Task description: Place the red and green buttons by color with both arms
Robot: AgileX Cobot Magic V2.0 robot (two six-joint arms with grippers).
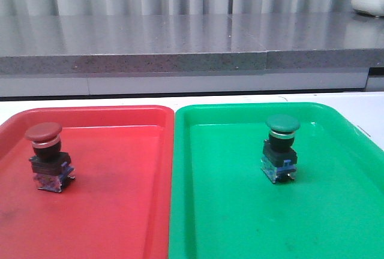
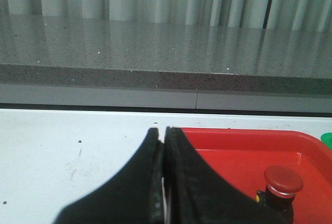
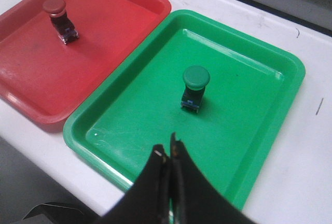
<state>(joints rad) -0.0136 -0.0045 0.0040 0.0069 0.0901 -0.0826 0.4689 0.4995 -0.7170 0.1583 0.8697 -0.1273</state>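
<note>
Both our grippers are pressed together on nothing: the left gripper (image 2: pixel 164 136) at the lower centre of its wrist view, the right gripper (image 3: pixel 167 150) likewise. We see the red button (image 1: pixel 48 156) upright at the left of the red tray (image 1: pixel 120 211) and the green button (image 1: pixel 281 147) upright in the green tray (image 1: pixel 240 223), each with a mushroom cap, silver collar, black body and bluish base. No writing is readable.
</note>
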